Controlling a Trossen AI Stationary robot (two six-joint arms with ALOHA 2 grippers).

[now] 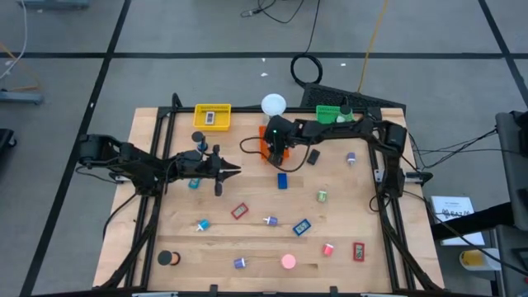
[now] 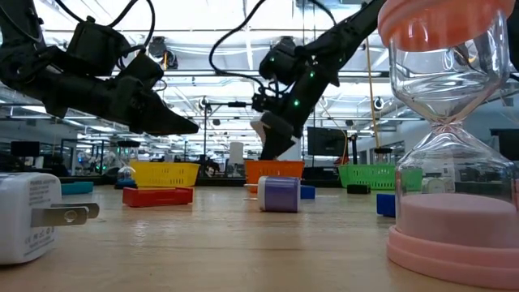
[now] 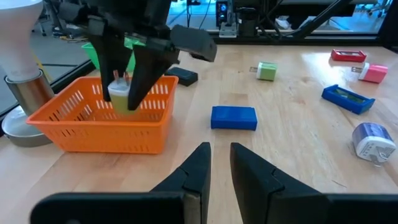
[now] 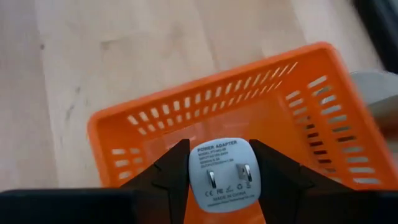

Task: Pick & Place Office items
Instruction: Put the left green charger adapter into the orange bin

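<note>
Fingers of the right gripper (image 4: 219, 177) are clamped on a small white power adapter (image 4: 222, 173), w/ its two metal prongs facing the wrist cam. It hangs right over the orange basket (image 4: 298, 124), a bit above the bottom, not down in it yet. In the high view the right gripper (image 1: 275, 145) sits at the back middle of the table (image 1: 247, 194), just by the white globe lamp (image 1: 273, 105). Left gripper (image 3: 217, 163) hovers above the table, near the middle-left, pointing to the right; its fingers are close together w/ a thin gap & nothing between them. A blue block (image 3: 234, 117) lies on the table just in front of it, beside the basket. Lots of other small bits are spread over the front of the table, e.g. a green-and-white adapter (image 3: 266, 71), a red block (image 3: 348, 56) & a purple-white adapter (image 3: 374, 142). I think the step now is the drop: adapter carried over, about to go in. Next move prob. needs the right arm to go a little lower, stay over the middle of the basket, then open up & let go so the adapter lands inside & doesn't bounce off the rim. After that, the blue block looks like an easy next pick for the left arm.
</note>
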